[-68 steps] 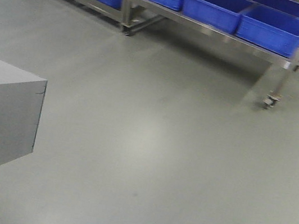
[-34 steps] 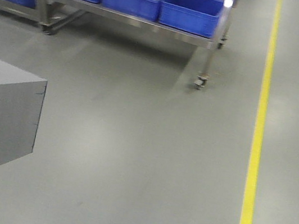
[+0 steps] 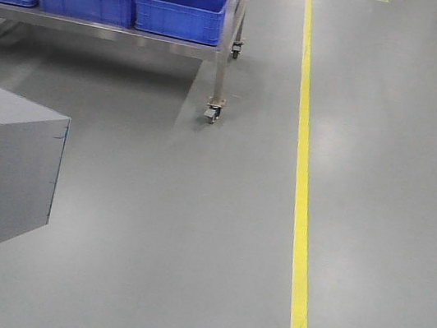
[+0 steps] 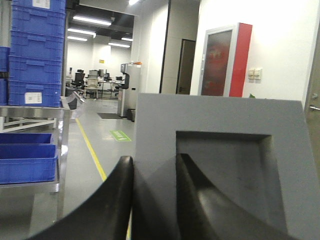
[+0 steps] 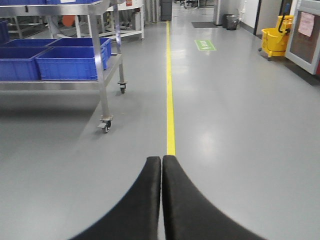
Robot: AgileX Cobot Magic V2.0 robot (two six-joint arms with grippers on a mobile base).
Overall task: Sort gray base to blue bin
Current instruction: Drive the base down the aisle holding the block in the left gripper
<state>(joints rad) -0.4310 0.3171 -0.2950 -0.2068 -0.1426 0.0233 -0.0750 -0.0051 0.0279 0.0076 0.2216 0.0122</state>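
Here the gray base (image 3: 3, 171) hangs short of the steel cart (image 3: 219, 56), clamped by the left fingers (image 4: 112, 200): one outside its wall, one inside its square recess. The right fingers (image 5: 150, 195) are pressed together on nothing. The blue bin (image 3: 181, 8) at the cart's end lies ahead of the base, so the left arm, already carrying it, is nearer. Since half a second ago the cart has slid leftward in the front view, and the yellow floor line (image 3: 302, 211) beside the cart has moved to mid-frame.
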